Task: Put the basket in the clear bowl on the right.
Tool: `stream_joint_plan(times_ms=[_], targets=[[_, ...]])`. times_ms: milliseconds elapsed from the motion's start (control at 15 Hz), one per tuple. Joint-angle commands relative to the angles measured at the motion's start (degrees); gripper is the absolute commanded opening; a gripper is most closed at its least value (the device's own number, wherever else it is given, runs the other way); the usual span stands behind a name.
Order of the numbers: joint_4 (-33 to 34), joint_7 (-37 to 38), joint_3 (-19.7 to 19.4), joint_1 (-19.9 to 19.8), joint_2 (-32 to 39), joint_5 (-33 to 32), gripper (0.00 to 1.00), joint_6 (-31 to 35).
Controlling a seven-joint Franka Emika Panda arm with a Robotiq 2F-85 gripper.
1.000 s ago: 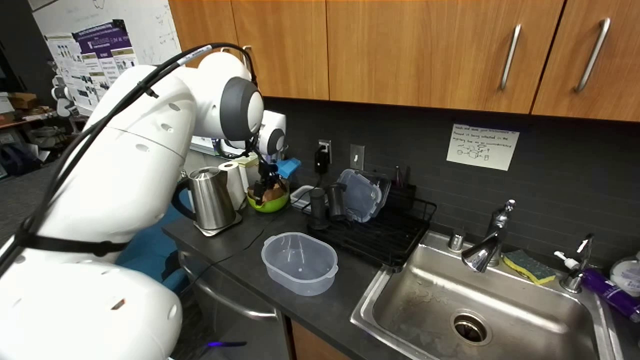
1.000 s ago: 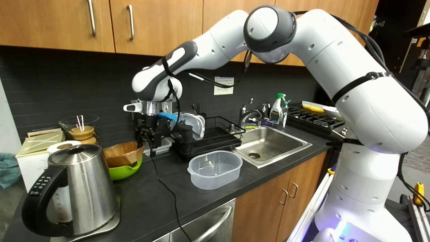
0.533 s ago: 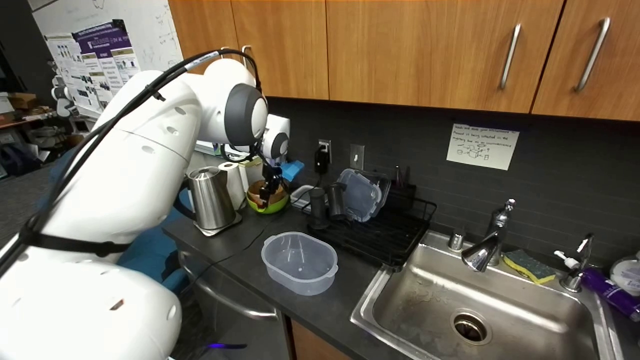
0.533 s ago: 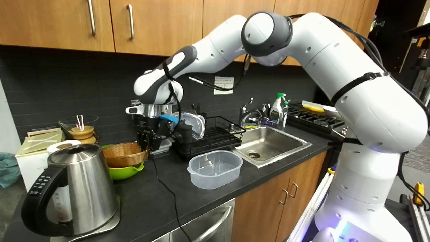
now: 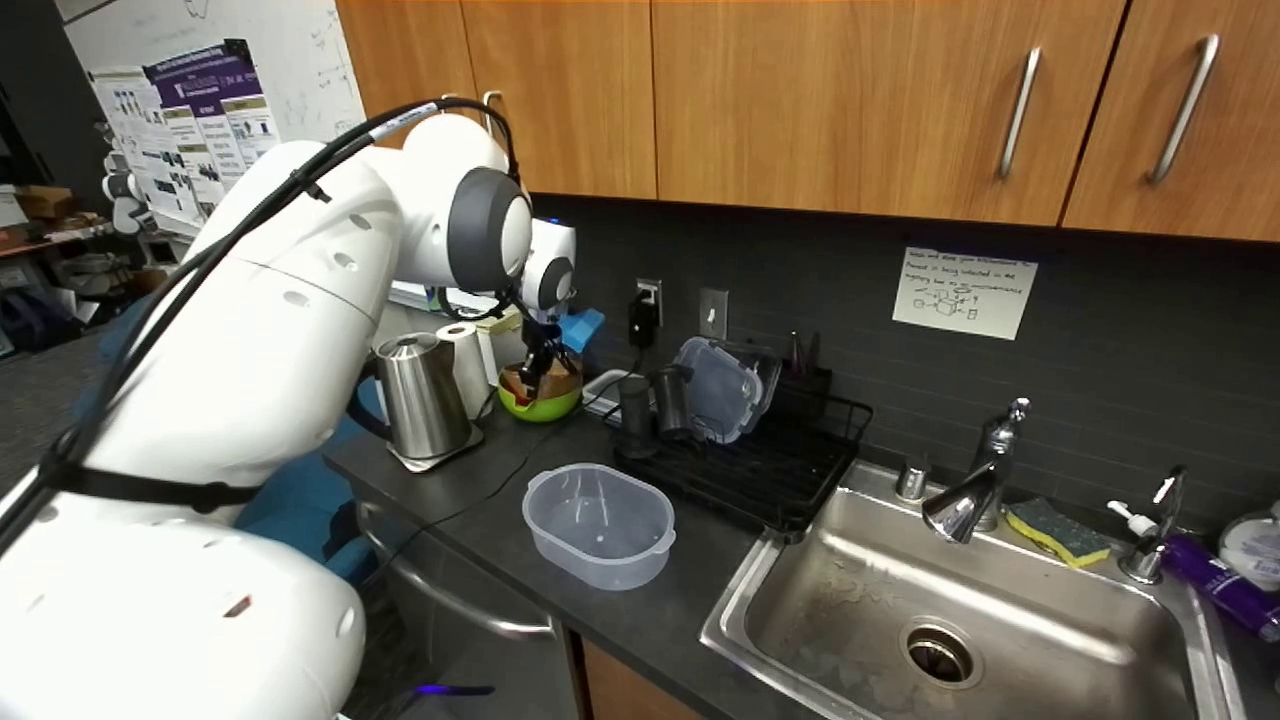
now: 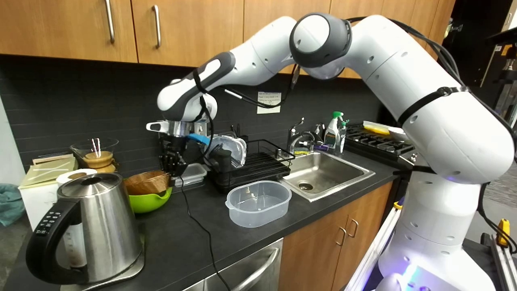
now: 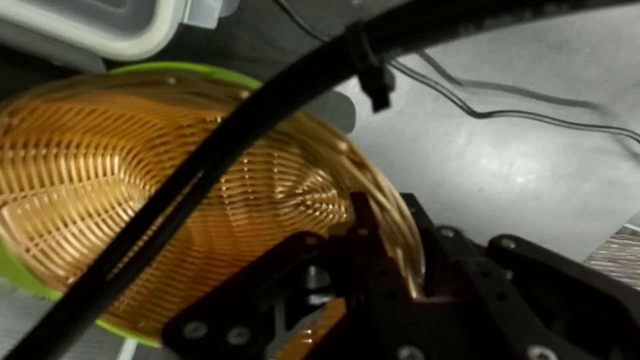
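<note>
Evidently the jaws are clasped on the basket [image 7: 255,200], pinching its rim with one jaw inside the weave and one outside, at the end nearer the clear bowl [image 6: 258,216]. The basket sits in the green bowl [image 6: 149,204], whose edge peeks out past it in the wrist view. Being wicker, it should be light and fairly stiff, with a little give; the weave looks glossy, so a shallow pinch might slip. The thick rim seems the right place to hold, though from one end the far side will probably droop, and the green bowl could drag along unless the lift goes straight up. Farther out, the clear bowl stands on the tabletop [image 6: 173,242], well apart from the jaws, and the basket has yet to go in.
</note>
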Motion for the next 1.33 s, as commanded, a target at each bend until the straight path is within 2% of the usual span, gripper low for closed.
stream_joint_plan(times_ms=[0,333,800,1267], targets=[[-2.0,2.7,0.5,2.0,-5.0,-0.6,0.01,-0.2],[-3.3,4.2,0.8,4.5,-7.7,-1.0,0.02,0.4],[-6.1,4.5,1.0,5.7,-10.2,-1.2,0.02,3.5],[-14.8,7.6,1.2,5.8,-16.8,-0.6,0.02,10.5]])
